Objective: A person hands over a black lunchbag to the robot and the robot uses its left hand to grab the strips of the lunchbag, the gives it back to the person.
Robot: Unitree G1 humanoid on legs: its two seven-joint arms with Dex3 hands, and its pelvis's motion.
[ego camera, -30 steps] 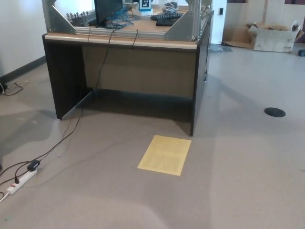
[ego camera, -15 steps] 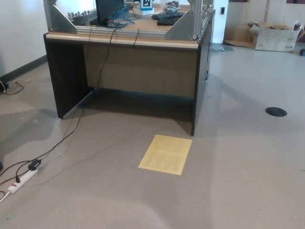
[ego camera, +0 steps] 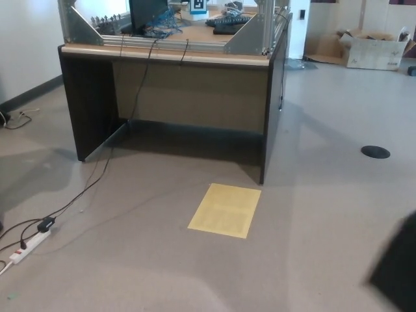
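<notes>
At bottom right, a blurred dark shape (ego camera: 398, 273) has newly appeared.

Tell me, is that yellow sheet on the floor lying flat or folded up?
Flat: the yellow sheet lies spread on the floor, all four corners down.

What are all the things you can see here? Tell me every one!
Desk: 1, dark sides and tan top, back centre.
Metal frame: 1, silver, on the desk.
Yellow sheet: 1, on the floor in front of the desk.
Power strip: 1, white, floor at lower left.
Cable: black, running from desk to floor.
Cardboard box: 1, far right.
Round floor cover: 1, black, right.
Dark blurred shape: 1, lower right corner, cannot tell what.
Robot hands: none in view.
</notes>
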